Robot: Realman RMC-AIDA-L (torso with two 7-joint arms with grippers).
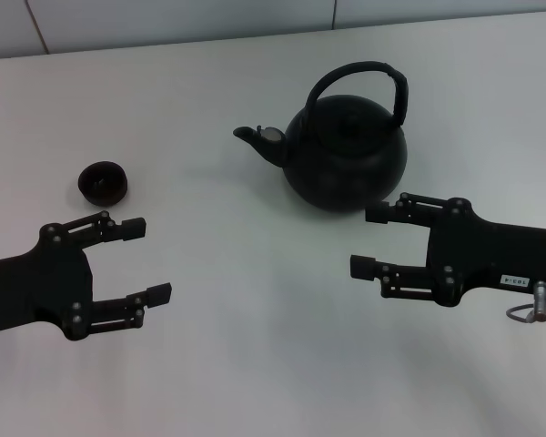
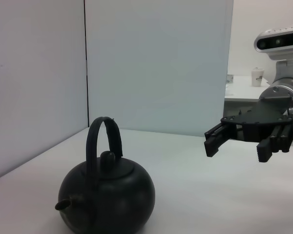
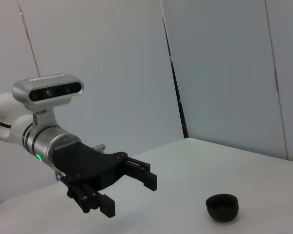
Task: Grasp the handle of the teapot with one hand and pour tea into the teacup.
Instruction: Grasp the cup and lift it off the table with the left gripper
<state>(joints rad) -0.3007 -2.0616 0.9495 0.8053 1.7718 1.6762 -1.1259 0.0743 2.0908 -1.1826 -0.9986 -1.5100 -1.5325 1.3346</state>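
The matte black teapot (image 1: 346,155) stands on the white table, its spout toward the robot's left. Its arched black handle (image 1: 359,73) rises over the lid. It also shows in the left wrist view (image 2: 107,197) with the handle (image 2: 105,136) upright. The tiny dark teacup (image 1: 103,182) sits apart to the left and shows in the right wrist view (image 3: 222,206). My right gripper (image 1: 367,240) is open and empty, just in front of the teapot's belly. My left gripper (image 1: 148,261) is open and empty, nearer me than the teacup.
The white table (image 1: 255,364) runs back to a pale wall panel (image 1: 164,23). The left wrist view shows the right gripper (image 2: 237,151) above the table. The right wrist view shows the left gripper (image 3: 128,195) and its wrist camera (image 3: 48,91).
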